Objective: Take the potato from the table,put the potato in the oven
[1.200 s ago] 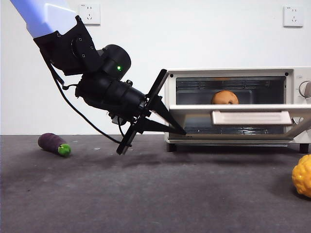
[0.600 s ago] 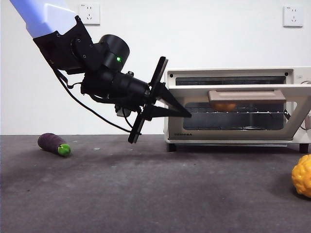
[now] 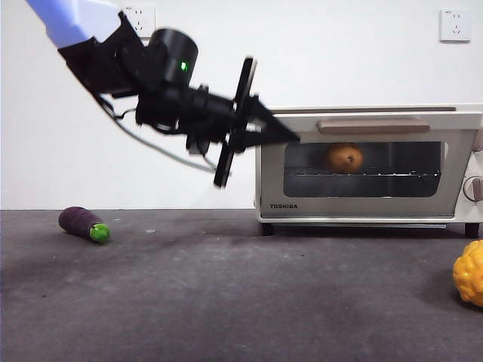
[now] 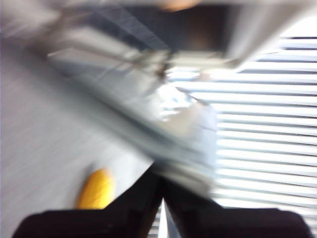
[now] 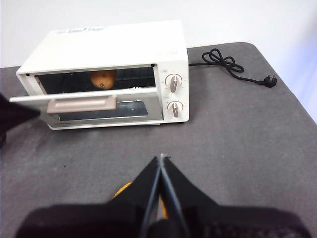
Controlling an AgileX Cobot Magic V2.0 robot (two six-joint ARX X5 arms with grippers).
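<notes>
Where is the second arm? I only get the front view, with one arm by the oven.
Observer: The one you see carries the left gripper, at the oven's upper corner. The right gripper hangs over the table, facing the oven, jaws shut.
Operator: Is anything under it?
Observer: The yellow fruit peeks out from behind its jaws.
Operator: Is the oven plugged in?
Observer: No. Its plug lies loose on the table, with the cord curled beside the oven.
</notes>
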